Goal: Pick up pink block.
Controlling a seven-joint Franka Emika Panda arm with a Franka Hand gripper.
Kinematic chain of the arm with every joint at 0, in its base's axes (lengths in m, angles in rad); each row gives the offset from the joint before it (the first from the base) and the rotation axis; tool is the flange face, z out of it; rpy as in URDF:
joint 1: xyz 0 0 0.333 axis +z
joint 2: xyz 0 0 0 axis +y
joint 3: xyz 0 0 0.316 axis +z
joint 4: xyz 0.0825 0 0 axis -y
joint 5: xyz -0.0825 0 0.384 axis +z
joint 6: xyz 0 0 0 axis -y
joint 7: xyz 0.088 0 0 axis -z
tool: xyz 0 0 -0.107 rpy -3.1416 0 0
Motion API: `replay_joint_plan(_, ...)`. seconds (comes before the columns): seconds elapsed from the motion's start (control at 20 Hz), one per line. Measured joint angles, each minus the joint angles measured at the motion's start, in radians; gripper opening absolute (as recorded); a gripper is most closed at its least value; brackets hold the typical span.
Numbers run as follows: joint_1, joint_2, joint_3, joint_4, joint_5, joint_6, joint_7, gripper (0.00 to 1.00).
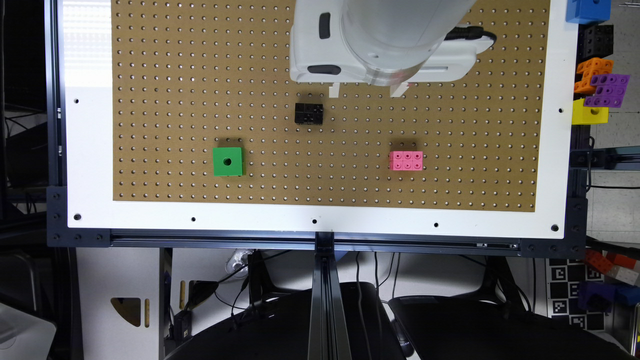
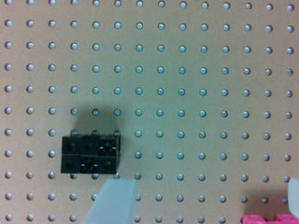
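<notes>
Exterior view: the pink block [image 1: 406,160] lies alone on the pegboard tabletop [image 1: 175,100], well apart from the jaws [image 1: 370,90] poised above, nearer the black brick [image 1: 308,113]. Wrist view: jaws spread wide, empty; pink block [image 2: 268,219] peeks at the edge, leaving room to approach.

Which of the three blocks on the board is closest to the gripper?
The small black plastic brick, just below the gripper in the exterior view; the pink and green blocks lie farther off.

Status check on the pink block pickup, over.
Gripper open, empty, above the pegboard. Pink block on the board, ungrasped. Black brick close beside the fingers, off the path.
</notes>
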Motion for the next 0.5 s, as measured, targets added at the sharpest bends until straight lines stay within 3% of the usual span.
replay_joint_plan(0.2,0.009,0.001,0.008,0.002,0.004,0.003,0.01,1.0)
replay_joint_plan(0.3,0.023,0.006,0.022,0.009,0.0043,0.012,0.038,1.0)
replay_joint_plan(0.35,0.034,0.016,0.037,0.021,0.0042,0.016,0.063,1.0)
replay_joint_plan(0.5,0.04,0.058,0.061,0.072,0.004,0.017,0.095,1.0)
